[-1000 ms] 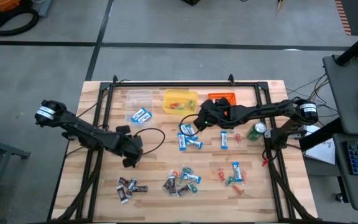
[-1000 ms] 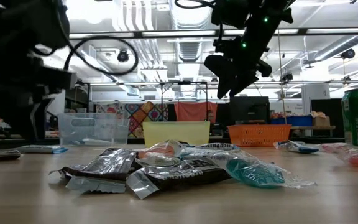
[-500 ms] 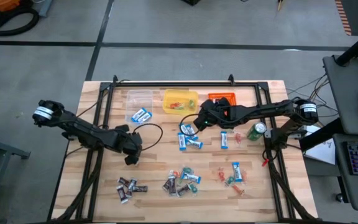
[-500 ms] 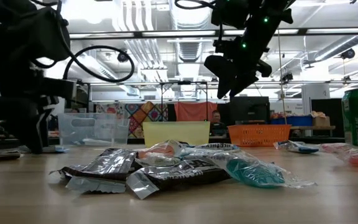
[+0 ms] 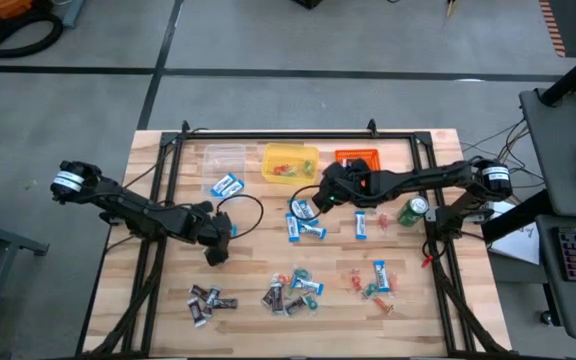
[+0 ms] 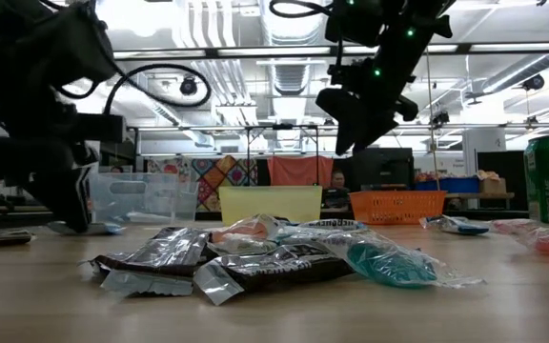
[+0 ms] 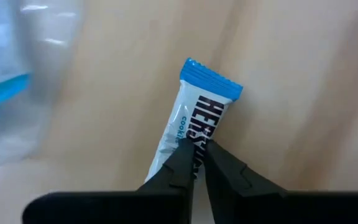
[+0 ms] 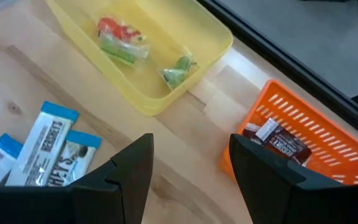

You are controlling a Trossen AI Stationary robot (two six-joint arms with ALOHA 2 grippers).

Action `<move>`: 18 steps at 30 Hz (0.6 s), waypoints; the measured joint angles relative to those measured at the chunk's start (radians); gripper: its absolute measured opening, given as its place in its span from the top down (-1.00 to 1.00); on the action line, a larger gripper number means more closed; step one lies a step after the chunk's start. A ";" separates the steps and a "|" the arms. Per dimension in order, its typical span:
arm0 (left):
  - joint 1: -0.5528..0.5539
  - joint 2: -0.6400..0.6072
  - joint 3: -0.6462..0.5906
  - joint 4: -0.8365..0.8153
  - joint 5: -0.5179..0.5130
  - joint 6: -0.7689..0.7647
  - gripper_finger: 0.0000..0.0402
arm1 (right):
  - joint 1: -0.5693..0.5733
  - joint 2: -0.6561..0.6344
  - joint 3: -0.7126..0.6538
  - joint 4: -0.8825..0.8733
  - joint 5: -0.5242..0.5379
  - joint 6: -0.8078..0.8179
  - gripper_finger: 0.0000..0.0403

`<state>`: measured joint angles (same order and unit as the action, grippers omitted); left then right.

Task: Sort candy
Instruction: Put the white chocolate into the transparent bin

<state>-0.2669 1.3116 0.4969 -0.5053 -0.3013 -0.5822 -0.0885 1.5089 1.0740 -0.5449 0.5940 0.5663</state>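
Left gripper [image 7: 196,144] pinches a blue-and-white candy bar [image 7: 199,115] by its middle, on the wood table [image 5: 248,270] near the clear tub [image 5: 223,157]. It looks light, thin and crinkly, maybe slippery. Right gripper [image 8: 187,167] hangs half open near the yellow tub [image 8: 166,62].

The desk [image 5: 168,310] is pale, matt wood planking with visible grain and knots, and the blue-and-white candy [image 7: 194,118] lying on it has a smooth, slightly glossy printed wrapper with a crimped blue end. The dark brown candy [image 6: 160,255] near the low camera has crinkled, shiny foil-like wrapping, beside a sweet in clear crackly film [image 6: 389,265]. The yellow tub [image 8: 166,68] is smooth translucent plastic, the orange tub [image 8: 303,134] is slotted glossy plastic, and the fingers [image 8: 123,171] of the right hand [image 8: 188,168] look matt black and hard.
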 joint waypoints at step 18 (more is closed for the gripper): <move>-0.014 -0.040 -0.004 0.386 0.057 0.077 1.00 | 0.229 0.000 -0.058 0.258 -0.002 -0.121 -0.01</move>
<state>-0.2813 1.2713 0.4927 -0.1196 -0.2442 -0.5053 0.1409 1.5093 1.0161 -0.2868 0.5923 0.4456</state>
